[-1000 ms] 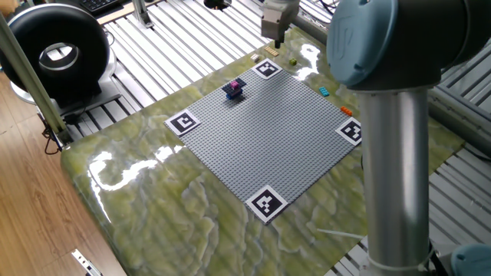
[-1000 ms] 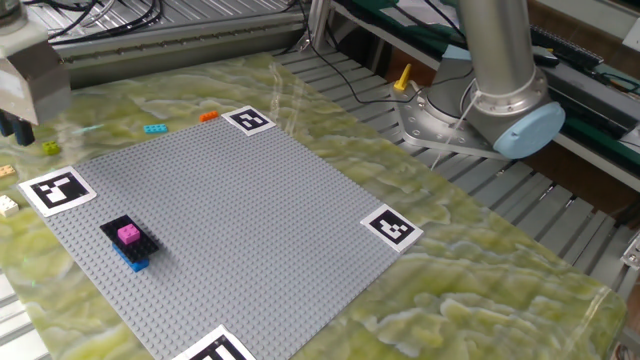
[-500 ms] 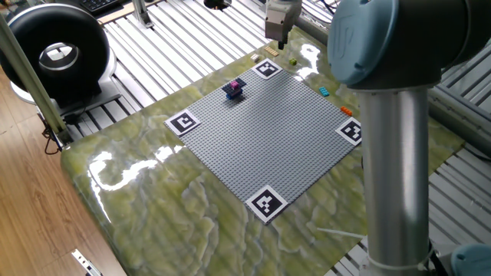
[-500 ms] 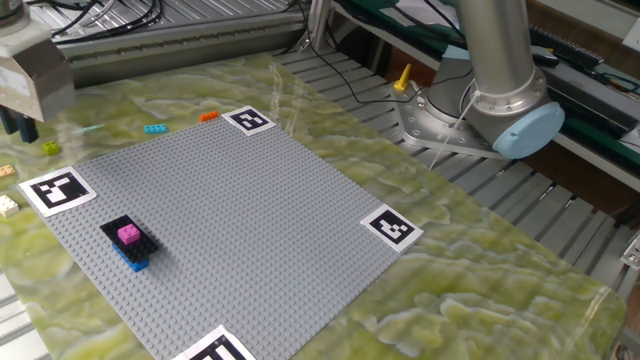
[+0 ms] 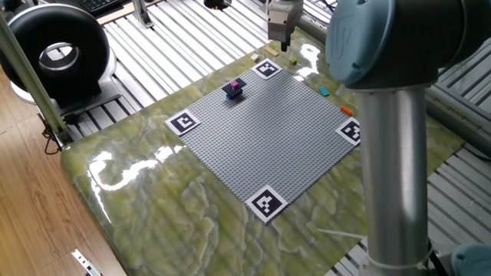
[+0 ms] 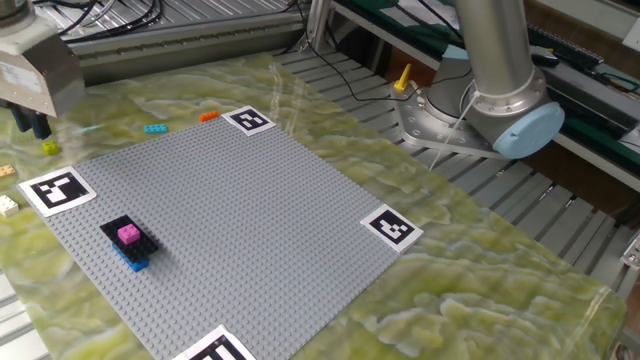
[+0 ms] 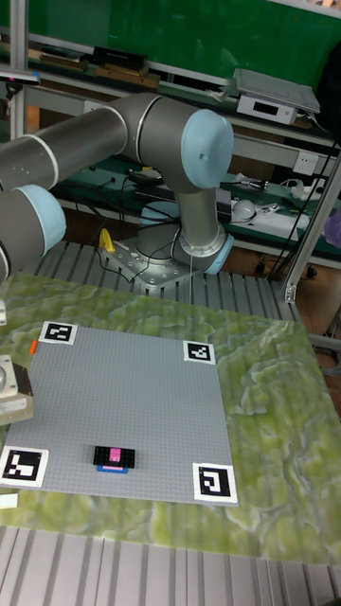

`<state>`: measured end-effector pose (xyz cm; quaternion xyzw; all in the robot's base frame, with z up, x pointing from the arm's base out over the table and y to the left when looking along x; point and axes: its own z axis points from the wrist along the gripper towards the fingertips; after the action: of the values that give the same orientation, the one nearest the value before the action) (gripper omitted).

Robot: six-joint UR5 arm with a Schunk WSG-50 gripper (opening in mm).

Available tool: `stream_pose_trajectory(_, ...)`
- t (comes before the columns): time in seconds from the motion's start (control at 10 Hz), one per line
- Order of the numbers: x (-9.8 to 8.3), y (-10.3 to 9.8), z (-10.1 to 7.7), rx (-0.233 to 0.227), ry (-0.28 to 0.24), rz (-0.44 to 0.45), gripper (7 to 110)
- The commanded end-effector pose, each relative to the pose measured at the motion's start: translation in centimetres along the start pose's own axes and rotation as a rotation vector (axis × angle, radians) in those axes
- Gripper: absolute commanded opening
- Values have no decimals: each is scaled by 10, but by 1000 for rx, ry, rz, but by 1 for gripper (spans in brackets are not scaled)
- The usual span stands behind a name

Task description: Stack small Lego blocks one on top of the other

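Note:
A small stack stands on the grey baseplate (image 6: 230, 220): a magenta block (image 6: 128, 234) on a black one over a dark blue one, also the stack (image 5: 234, 88) and the stack (image 7: 114, 457). Loose small Lego blocks lie off the plate: green (image 6: 50, 148) (image 5: 292, 61), cyan (image 6: 155, 128) (image 5: 324, 91), orange (image 6: 208, 116) (image 5: 347, 112) and tan (image 6: 8, 205) (image 5: 255, 56). My gripper (image 6: 30, 126) (image 5: 281, 44) hovers above the table just behind the green block, nearly closed, with nothing between its fingers. In the tall view only its body (image 7: 11, 388) shows at the left edge.
Black-and-white marker tags (image 6: 58, 188) (image 6: 249, 120) (image 6: 392, 227) sit at the baseplate's corners. The arm's base (image 6: 470, 110) stands beyond the table's right side. A black round device (image 5: 57, 50) sits on the slatted frame to the left.
The gripper has drifted a little sideways along the table's far edge, closer to the green block. The blocks and the stack have not moved.

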<state>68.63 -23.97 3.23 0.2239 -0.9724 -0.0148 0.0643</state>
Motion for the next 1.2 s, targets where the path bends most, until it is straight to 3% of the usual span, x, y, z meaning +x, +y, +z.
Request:
stream_pose_trajectory(0.0,3,-6,9,13,-56,-65,7)
stream_pose_trajectory(0.1,9,-17,15,58,-61,-192,7)
stream_pose_trajectory(0.2,11,-14,18,58,-59,-309,22)
stream_pose_trajectory(0.4,16,-1,17,23,-58,-415,22)
stream_pose_trajectory(0.5,22,-6,15,44,-37,-472,22)
stream_pose_trajectory(0.6,23,-14,14,86,-33,-512,22)
stream_pose_trajectory(0.7,24,-13,18,78,-42,-527,44)
stream_pose_trajectory(0.8,23,-12,24,58,-51,-552,44)
stream_pose_trajectory(1.1,28,-24,34,69,-52,-605,44)
